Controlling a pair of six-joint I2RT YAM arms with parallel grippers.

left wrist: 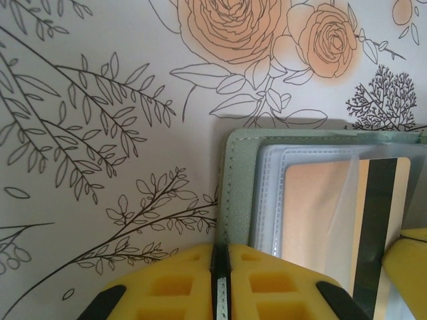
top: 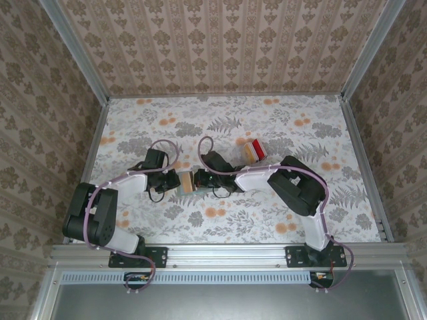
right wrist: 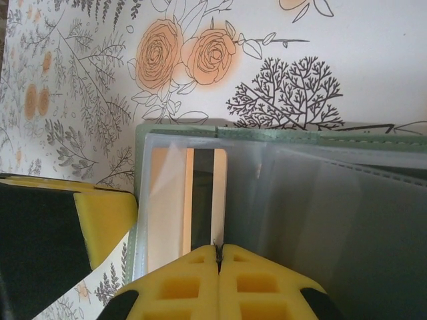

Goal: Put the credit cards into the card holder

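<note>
The card holder (left wrist: 237, 193) lies open mid-table, its grey-green cover showing clear sleeves. My left gripper (left wrist: 220, 257) is shut on the cover's left edge. An orange-yellow credit card (left wrist: 313, 213) with a black stripe sits partly inside a sleeve. In the right wrist view the same card (right wrist: 167, 200) lies in the card holder by my right gripper (right wrist: 218, 250), which is shut at its long right edge. From above, both grippers, left (top: 175, 180) and right (top: 199, 179), meet at the card (top: 186, 181). More red and orange-yellow cards (top: 252, 150) lie behind the right arm.
The floral tabletop (top: 300, 127) is walled by metal rails (top: 363, 167) at its sides. One yellow finger (right wrist: 107, 217) of the left gripper sits close beside the holder's left edge. A right gripper finger (left wrist: 408, 263) is next to the card.
</note>
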